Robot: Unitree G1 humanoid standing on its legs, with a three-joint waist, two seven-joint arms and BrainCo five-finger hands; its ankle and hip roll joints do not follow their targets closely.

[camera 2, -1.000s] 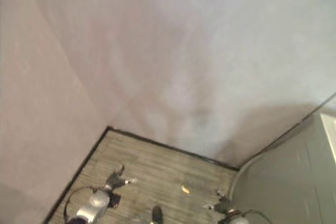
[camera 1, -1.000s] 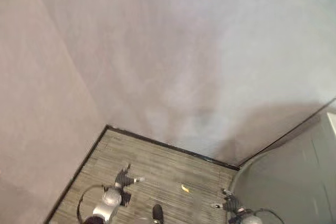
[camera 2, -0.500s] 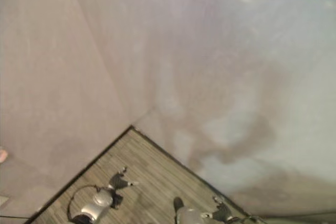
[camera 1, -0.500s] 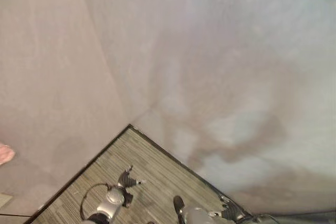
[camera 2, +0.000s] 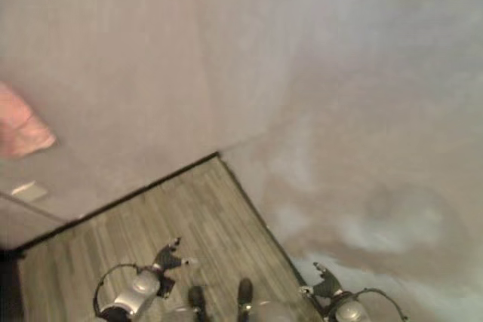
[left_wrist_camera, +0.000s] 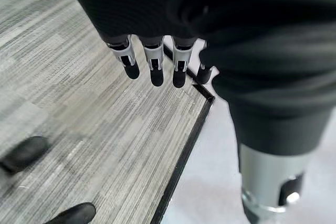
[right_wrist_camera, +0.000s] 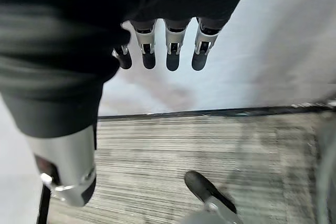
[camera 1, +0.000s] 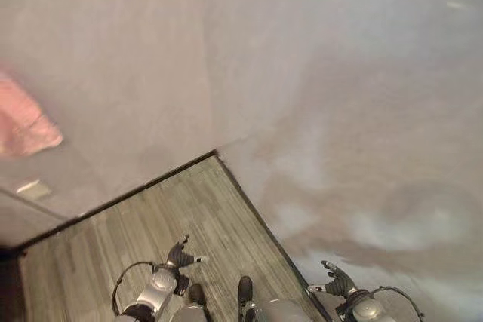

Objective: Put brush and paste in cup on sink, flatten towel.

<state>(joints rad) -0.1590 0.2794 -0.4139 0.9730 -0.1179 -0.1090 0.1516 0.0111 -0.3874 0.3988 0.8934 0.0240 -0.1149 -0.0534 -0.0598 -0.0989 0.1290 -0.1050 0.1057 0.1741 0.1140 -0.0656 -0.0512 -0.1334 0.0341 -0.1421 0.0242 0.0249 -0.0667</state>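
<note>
A pink towel (camera 1: 26, 127) — soft, rumpled, its lower edge bunched into a rounded fold — shows at the left edge of the head views, against the pale wall (camera 1: 302, 73). Both hands hang low over the grey striped floor (camera 1: 151, 216), well apart from it: the left hand (left_wrist_camera: 152, 64) and the right hand (right_wrist_camera: 168, 51) each with fingers straight and empty — holding nothing.
</note>
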